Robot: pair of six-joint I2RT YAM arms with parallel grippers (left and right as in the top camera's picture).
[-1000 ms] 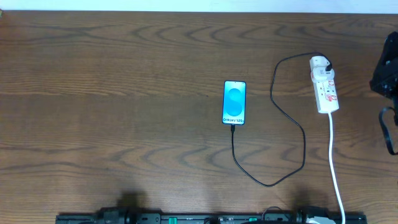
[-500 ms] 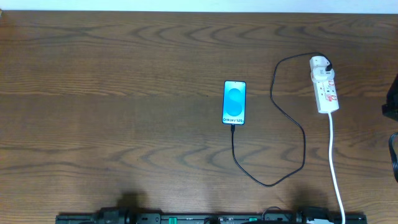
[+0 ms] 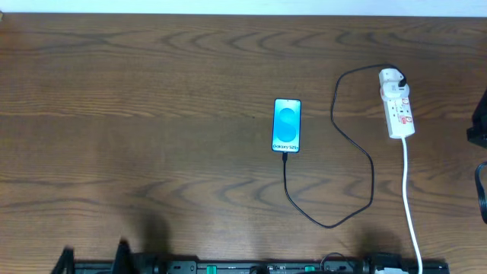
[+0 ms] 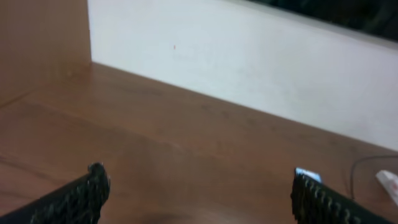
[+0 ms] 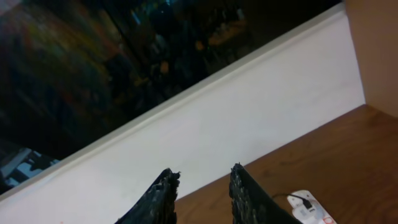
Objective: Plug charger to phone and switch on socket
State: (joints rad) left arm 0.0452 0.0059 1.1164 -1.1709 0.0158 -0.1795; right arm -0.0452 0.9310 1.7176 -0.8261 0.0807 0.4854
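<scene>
The phone [image 3: 287, 125] lies face up mid-table, its light-blue screen lit. The charger's thin black cable [image 3: 372, 176] runs from the phone's near edge, where its small plug [image 3: 285, 155] meets the phone, loops right and ends at the black adapter [image 3: 399, 77] in the far end of the socket [image 3: 398, 109]. My left gripper [image 3: 93, 259] is open at the near left table edge, far from everything. In the left wrist view the left gripper [image 4: 199, 174] holds nothing. My right gripper [image 5: 204, 176] is open a little, raised, with nothing between its fingers; the socket [image 5: 309, 208] shows below.
The socket's white cord [image 3: 409, 194] runs toward the near edge of the wooden table [image 3: 152, 114]. The right arm [image 3: 479, 125] shows only at the right edge. A white wall [image 4: 249, 62] borders the table's far side. A black rail [image 3: 266, 267] lines the near edge.
The right arm has drawn back toward the right edge. The left gripper's fingers have come into the overhead view at the near left. Phone, cable and socket have not moved.
</scene>
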